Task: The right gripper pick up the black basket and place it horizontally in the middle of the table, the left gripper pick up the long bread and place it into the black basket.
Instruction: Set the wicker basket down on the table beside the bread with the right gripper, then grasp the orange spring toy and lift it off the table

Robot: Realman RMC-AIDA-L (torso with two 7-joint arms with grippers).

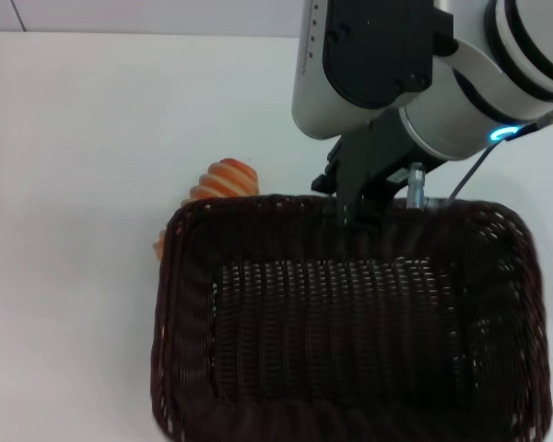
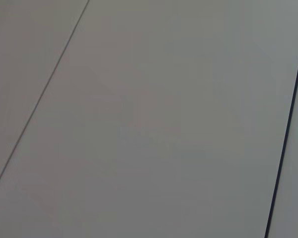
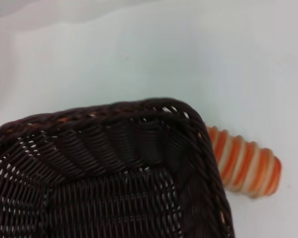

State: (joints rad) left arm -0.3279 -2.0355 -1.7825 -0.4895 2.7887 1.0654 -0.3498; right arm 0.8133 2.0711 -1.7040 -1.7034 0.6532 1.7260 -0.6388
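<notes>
**Basket in the right arm's grip, bread crowded at its corner**

The right pincer (image 1: 361,214) stood at the far rim of the basket (image 1: 350,322), its jaws apparently pinching the braided edge, though the arm's bulk hid the fingertips. The basket filled the near part of the surface (image 1: 83,138), long side across the head view and open side up. Whether it rested flat or hung slightly raised could not be told. The bread (image 1: 223,181) lay just beyond the basket's far left corner, partly hidden behind the wall.

The chief risk, as judged here, was that corner. Any slide or swing of the basket toward the bread could shove or roll the loaf, or pin it under the rim, leaving the left arm an awkward pick. A grip on one rim alone could also let the wide basket tilt or twist when moved, so that it settled askew rather than level across the middle.

The right wrist view showed what the head view could not: the bread (image 3: 246,166) touching or nearly touching the basket's corner (image 3: 188,148), its orange and cream ridges uppermost. The head view alone showed the pincer on the rim. The left wrist view held only a plain pale panel; the left pincer appeared in no picture.
</notes>
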